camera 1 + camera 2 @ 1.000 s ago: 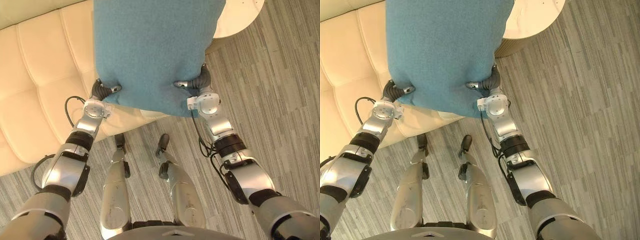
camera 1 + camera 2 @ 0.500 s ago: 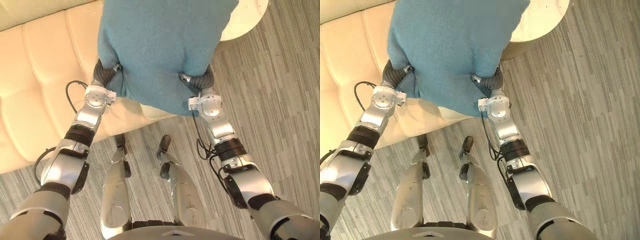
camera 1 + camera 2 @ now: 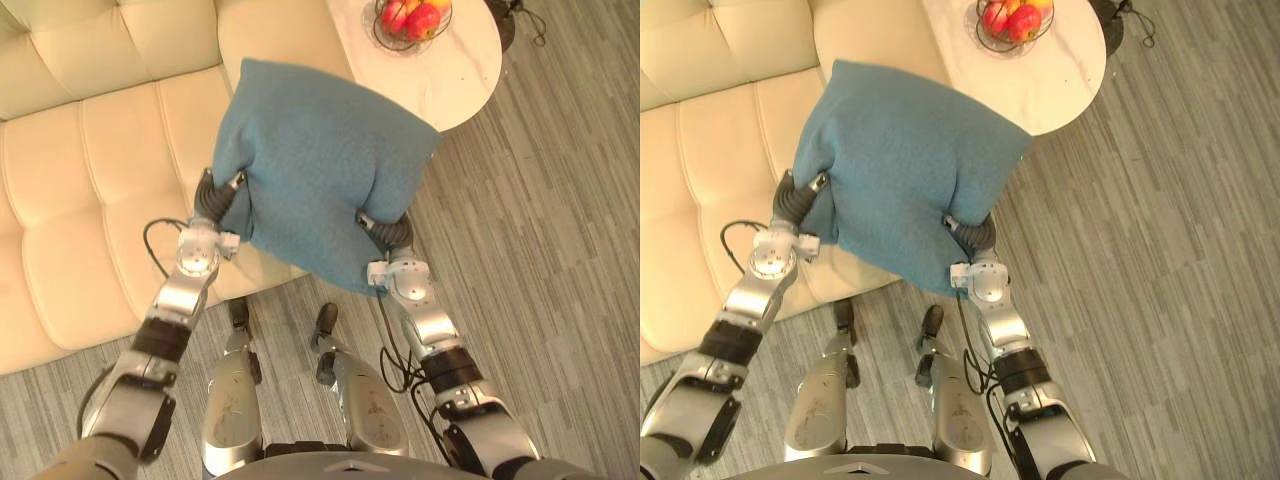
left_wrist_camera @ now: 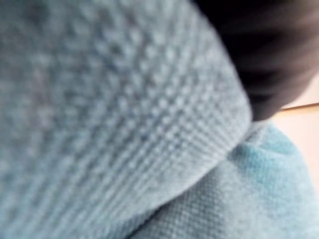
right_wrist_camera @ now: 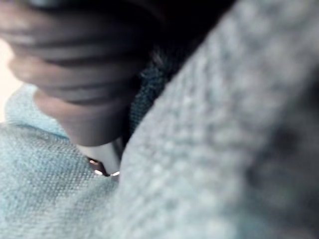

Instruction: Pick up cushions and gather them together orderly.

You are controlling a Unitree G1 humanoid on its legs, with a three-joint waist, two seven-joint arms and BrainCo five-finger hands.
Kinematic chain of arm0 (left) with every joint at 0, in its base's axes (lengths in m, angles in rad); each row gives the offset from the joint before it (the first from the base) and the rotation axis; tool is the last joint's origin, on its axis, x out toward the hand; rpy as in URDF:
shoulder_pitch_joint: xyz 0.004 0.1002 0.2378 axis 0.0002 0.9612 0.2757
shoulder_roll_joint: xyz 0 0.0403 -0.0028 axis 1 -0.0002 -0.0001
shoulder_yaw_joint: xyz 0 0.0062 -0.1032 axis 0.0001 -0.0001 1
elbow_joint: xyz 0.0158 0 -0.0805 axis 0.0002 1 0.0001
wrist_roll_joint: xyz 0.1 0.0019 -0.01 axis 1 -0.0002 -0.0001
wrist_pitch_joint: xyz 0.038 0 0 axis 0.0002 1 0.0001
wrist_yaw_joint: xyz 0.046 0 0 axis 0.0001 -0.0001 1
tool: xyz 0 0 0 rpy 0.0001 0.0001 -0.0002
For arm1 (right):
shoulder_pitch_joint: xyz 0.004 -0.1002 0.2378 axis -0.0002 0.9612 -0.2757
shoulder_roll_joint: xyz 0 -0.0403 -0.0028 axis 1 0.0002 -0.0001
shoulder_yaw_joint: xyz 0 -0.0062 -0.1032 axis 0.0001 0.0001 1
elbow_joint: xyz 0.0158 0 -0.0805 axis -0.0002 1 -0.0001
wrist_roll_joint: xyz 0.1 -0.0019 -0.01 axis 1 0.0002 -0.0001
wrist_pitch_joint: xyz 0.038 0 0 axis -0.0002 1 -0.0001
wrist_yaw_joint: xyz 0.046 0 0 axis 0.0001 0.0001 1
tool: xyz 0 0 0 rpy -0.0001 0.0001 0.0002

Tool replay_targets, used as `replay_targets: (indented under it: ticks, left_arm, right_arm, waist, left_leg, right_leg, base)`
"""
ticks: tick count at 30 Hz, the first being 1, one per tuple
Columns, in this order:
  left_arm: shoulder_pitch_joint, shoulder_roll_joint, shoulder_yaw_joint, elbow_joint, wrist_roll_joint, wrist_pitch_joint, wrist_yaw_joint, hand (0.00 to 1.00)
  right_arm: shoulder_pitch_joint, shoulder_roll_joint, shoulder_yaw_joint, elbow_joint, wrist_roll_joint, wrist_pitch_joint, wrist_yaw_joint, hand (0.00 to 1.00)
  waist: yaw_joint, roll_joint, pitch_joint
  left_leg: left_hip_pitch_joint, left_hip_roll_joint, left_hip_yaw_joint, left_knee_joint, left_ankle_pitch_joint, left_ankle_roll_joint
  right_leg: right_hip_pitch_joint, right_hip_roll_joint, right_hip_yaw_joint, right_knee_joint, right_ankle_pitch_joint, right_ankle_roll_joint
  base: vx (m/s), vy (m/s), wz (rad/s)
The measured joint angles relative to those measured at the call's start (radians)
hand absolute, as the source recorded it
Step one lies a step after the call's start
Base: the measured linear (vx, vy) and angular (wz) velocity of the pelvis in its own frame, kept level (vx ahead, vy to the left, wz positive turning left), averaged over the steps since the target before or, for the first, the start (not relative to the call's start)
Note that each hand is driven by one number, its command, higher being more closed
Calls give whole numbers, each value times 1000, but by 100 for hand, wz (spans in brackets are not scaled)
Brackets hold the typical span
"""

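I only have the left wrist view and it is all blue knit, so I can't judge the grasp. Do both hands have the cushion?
Observer: Yes. The left hand grips the blue cushion at its left edge and the right hand at its lower right edge, thumbs pressed into the fabric.
Operator: What is it over?
Observer: Mostly the front edge of the cream sofa; its near corner is over the grey floor.
Operator: Anything close on the right?
Observer: A round white table with a fruit bowl on it shows just past the cushion's far right corner.
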Motion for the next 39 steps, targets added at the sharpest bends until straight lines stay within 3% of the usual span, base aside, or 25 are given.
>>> replay_targets:
  ticks: [2,5,6,10,12,18,21,24,27,30,31,32,34,36,39]
  left_arm:
    - [98,-27,15,-34,-25,0,-4,100]
    - [185,-48,28,-78,-28,0,-8,100]
    - [236,-70,48,-111,-32,0,-18,100]
    - [335,-129,89,-203,-32,-2,-20,100]
    - [392,-159,96,-242,-32,-5,-19,100]
    - [511,-205,119,-309,-32,-26,-13,100]
    - [529,-206,129,-314,-32,-32,-13,100]
    - [537,-204,129,-315,-32,-32,-11,100]
    - [551,-212,130,-359,-32,-32,-6,100]
    - [568,-232,130,-439,-37,-32,5,100]
    - [561,-238,130,-456,-44,-32,14,100]
    - [554,-238,130,-460,-46,-33,21,100]
    - [532,-247,131,-464,-52,-39,34,100]
    - [532,-246,130,-470,-66,-50,37,100]
    - [487,-243,114,-446,-67,-69,36,100]
  right_arm:
    - [33,13,0,-4,1,0,28,100]
    - [59,17,2,-5,1,0,53,100]
    - [75,19,3,-7,0,0,69,100]
    - [103,27,6,-67,-11,0,87,100]
    - [123,37,8,-95,-34,0,90,100]
    - [143,54,29,-116,-47,-1,110,100]
    - [147,54,46,-117,-62,-1,111,100]
    - [167,56,49,-120,-61,-1,110,100]
    - [179,55,51,-175,-60,-1,109,100]
    - [213,53,52,-297,-59,-1,104,100]
    - [209,52,50,-323,-58,-2,99,100]
    - [201,53,48,-326,-58,-5,97,100]
    - [165,51,46,-327,-58,-6,77,100]
    - [160,51,46,-327,-46,-7,67,100]
    - [159,50,15,-319,-37,-26,62,100]
  waist:
    - [-3,5,-63]
    - [-1,10,-98]
    - [-1,16,-133]
    - [1,41,-161]
    - [1,54,-214]
    - [3,85,-263]
    - [4,94,-270]
    - [1,97,-269]
    - [-4,114,-268]
    - [24,144,-271]
    - [31,146,-277]
    - [31,143,-278]
    - [33,140,-279]
    - [34,148,-287]
    - [17,153,-305]
  left_leg:
    - [19,-1,0,-22,0,0]
    - [61,-5,0,-31,-2,-3]
    - [73,-6,-1,-46,-3,-4]
    - [121,-8,-1,-50,-10,-8]
    - [124,-8,1,-50,-11,-8]
    - [192,-14,8,-50,-26,-3]
    - [189,-23,-8,-47,-33,-3]
    - [160,-28,-86,-45,-27,1]
    - [90,-38,-228,-37,-19,-11]
    - [-2,-41,-306,-1,-28,-29]
    - [-45,-41,-279,19,-96,-43]
    - [-71,-43,-236,45,-102,-31]
    - [-118,-22,-15,197,-121,18]
    - [-68,62,131,297,-161,45]
    - [17,155,219,256,-173,28]
  right_leg:
    - [23,6,0,-30,3,3]
    - [75,9,0,-58,4,4]
    - [85,11,-2,-68,4,5]
    - [134,11,0,-81,3,6]
    - [136,11,2,-82,3,6]
    - [181,5,25,-64,0,14]
    - [141,-9,34,24,-36,18]
    - [107,13,121,122,-102,38]
    - [84,55,138,150,-141,12]
    - [43,30,-7,214,-173,-18]
    - [28,-1,-77,227,-178,-30]
    - [21,-24,-102,227,-180,-37]
    - [14,-99,-172,235,-176,-42]
    - [35,-138,-225,240,-172,-39]
    - [48,-172,-302,226,-143,-3]
  base:
    - [142,12,1]
    - [123,16,2]
    - [100,21,2]
    - [45,41,0]
    - [4,43,-4]
    - [-30,40,-10]
    - [-105,35,3]
    - [-109,-28,52]
    - [-58,-69,113]
    - [-69,-110,140]
    - [-50,-49,122]
    - [-72,4,161]
    - [-37,35,130]
    - [16,55,98]
    - [-13,190,84]
